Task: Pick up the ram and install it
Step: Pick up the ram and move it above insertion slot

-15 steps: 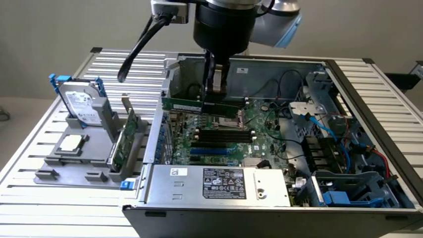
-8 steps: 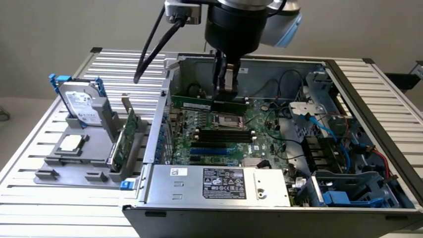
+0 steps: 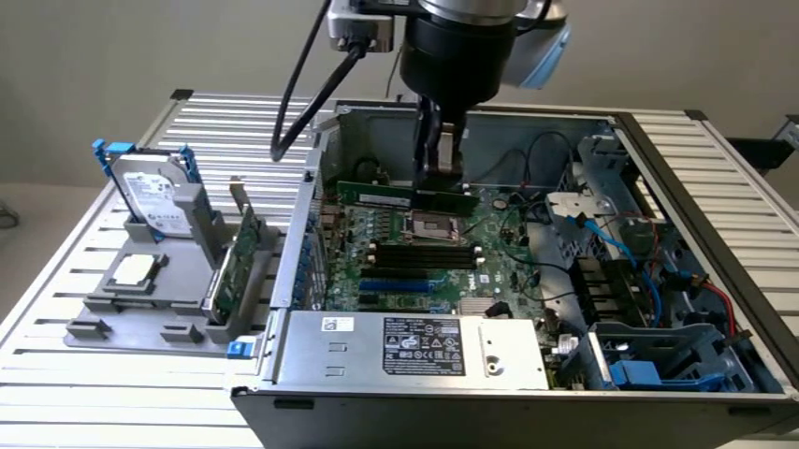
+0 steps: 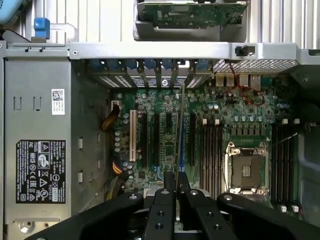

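The gripper [image 3: 440,182] [image 4: 176,180] was clenched on the ram [image 3: 381,195] [image 4: 179,130], its two dark fingers pinching the thin green stick on its flat faces. In the exterior view the grip sat toward that view's right end of the stick, which lay level and long-edge down. In the wrist view the ram ran edge-on as a thin line straight out from between the fingers.

Directly under the gripper lay the green motherboard [image 3: 413,271] [image 4: 150,105] on the floor of an open computer case [image 3: 299,253] [image 4: 150,50]. The ram hung above it, apart from the black memory slots [image 3: 425,254] [image 4: 212,150]. The bare processor socket [image 3: 440,224] [image 4: 245,170] sat between the gripper and those slots in the exterior view. The stick touched nothing below.

Farther out inside the case, a grey power supply [image 3: 418,341] [image 4: 40,170] with a black label filled the near end. Blue and red cables [image 3: 624,248] crowded the bays toward the exterior view's right.

Outside the case wall, toward the exterior view's left, a grey holder [image 3: 138,318] carried an upright hard drive [image 3: 156,201] and a green expansion card [image 3: 231,267] [image 4: 192,14]. Everything rested on a slatted metal table [image 3: 225,122]. A plain pale wall [image 3: 125,47] stood behind, and a black cable [image 3: 299,84] looped down from the arm's wrist.
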You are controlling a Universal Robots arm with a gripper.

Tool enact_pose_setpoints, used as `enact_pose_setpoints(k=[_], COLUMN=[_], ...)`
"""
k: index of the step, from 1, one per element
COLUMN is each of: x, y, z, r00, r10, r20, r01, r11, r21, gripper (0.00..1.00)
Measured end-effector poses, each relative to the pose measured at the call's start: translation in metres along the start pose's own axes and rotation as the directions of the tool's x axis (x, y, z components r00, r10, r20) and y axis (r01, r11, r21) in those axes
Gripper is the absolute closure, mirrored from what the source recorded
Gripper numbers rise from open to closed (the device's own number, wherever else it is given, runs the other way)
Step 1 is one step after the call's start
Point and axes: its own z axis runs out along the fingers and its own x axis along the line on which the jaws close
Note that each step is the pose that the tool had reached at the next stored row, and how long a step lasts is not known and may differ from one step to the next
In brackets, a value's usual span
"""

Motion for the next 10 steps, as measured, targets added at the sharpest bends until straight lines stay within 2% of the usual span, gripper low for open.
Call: enact_pose_setpoints(k=[7, 10], x=[-0.007, -0.011], y=[-0.004, -0.0049], z=[0.0083, 0.0135], r00=[0.9999, 0.9997], r10=[-0.013, -0.026], r20=[-0.001, -0.0025], r01=[0.013, 0.026], r11=[0.9998, 0.9995], r21=[0.015, 0.0192], gripper=[0.86, 0.86])
